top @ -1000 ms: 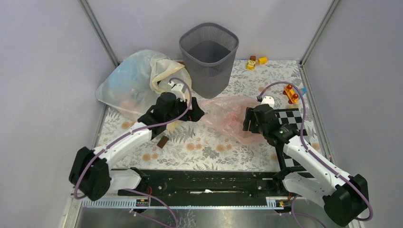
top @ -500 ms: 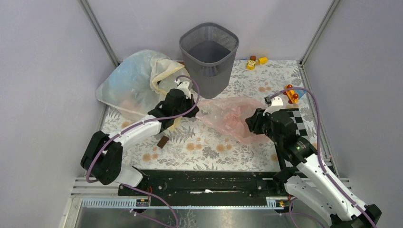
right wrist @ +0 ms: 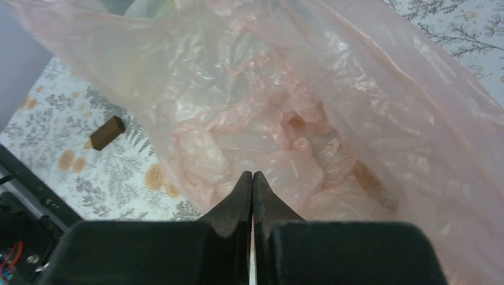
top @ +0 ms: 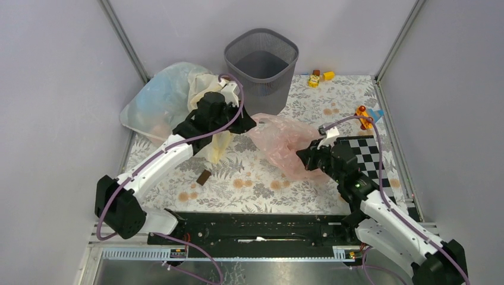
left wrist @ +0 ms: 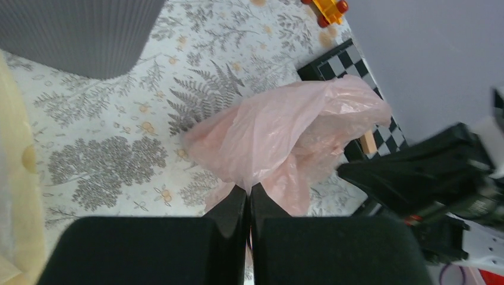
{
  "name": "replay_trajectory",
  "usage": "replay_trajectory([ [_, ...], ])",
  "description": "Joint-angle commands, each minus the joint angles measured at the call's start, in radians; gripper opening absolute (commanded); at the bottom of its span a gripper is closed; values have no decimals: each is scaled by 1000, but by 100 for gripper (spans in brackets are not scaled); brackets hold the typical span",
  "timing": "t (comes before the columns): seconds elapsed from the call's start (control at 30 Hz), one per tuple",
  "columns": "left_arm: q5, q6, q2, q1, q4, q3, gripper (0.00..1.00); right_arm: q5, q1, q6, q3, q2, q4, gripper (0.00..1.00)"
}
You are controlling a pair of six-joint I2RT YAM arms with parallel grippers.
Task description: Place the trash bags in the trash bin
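I'm boxed in by walls on three sides. The trash bin [top: 261,95] stands against the back wall, and a big whitish bag [top: 157,101] fills the left rear corner, crowding my left arm. My open room is the floral mat [top: 255,181] between the arms, toward the near rail, with only a small brown block [top: 204,177] on it (the checkerboard [top: 373,155] lies beside my right arm).

The pink trash bag [top: 282,141] lies just in front of the bin, spanning the gap between the grippers. The left gripper [left wrist: 248,191] is closed on a pinch of the bag's left edge, and the film fans out from its tips. The right gripper [right wrist: 252,177] is also closed, nipping film at the bag's near right edge.
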Motion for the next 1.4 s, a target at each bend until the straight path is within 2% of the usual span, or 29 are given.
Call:
replay_trajectory([
  [0.0,108,-30,-32,-4,-44,40,0,48,-1,-42,-74,83,268,0],
  [0.17,157,-58,-39,-11,-38,46,0,114,0,-7,-81,202,326,0],
  [0.3,246,-130,-61,-23,32,26,0,166,1,20,-100,274,398,0],
  [0.53,455,-392,-97,-32,325,-11,0,180,0,68,-74,483,477,0],
  [0.67,530,-605,-89,-31,586,4,0,169,0,114,-59,595,487,0],
  [0.8,597,-828,-34,-27,801,133,0,176,0,144,-64,643,470,0],
  [0.87,615,-886,-5,-20,827,236,0,217,1,159,-64,640,431,0],
  [0.93,623,-888,14,-14,789,359,0,273,1,176,-62,614,372,0],
  [1.03,608,-773,13,-12,595,459,0,313,0,171,-61,521,301,0],
  [1.17,545,-575,-21,-12,311,438,0,287,0,145,-93,347,280,0],
  [1.37,437,-285,-46,-14,7,400,0,326,1,111,-39,138,93,4],
])
